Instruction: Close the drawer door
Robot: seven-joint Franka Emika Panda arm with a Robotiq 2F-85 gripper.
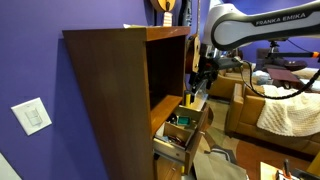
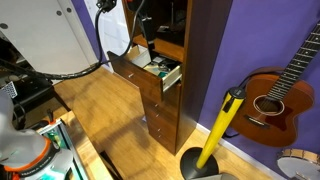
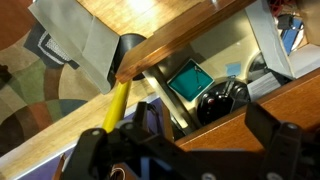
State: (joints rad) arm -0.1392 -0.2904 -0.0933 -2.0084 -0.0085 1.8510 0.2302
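We see the drawer door (image 2: 135, 78) pulled well out of the tall cabinet (image 1: 110, 90), just under the open shelf. Its pale inner walls and the small things inside are open to view, among them a teal box (image 3: 188, 78). The gripper (image 3: 180, 140) hangs just above the open drawer with its two fingers spread wide, and it holds nothing. We think this is on purpose. To shut a drawer no grasp is needed, only a flat push on the dark wood front, so the arm must first come to the outer side of that front. The contents seem to lie below the rim, so in our judgement they will not block the closing. A yellow post (image 3: 117, 105) stands on the floor beside the cabinet and could be touched.
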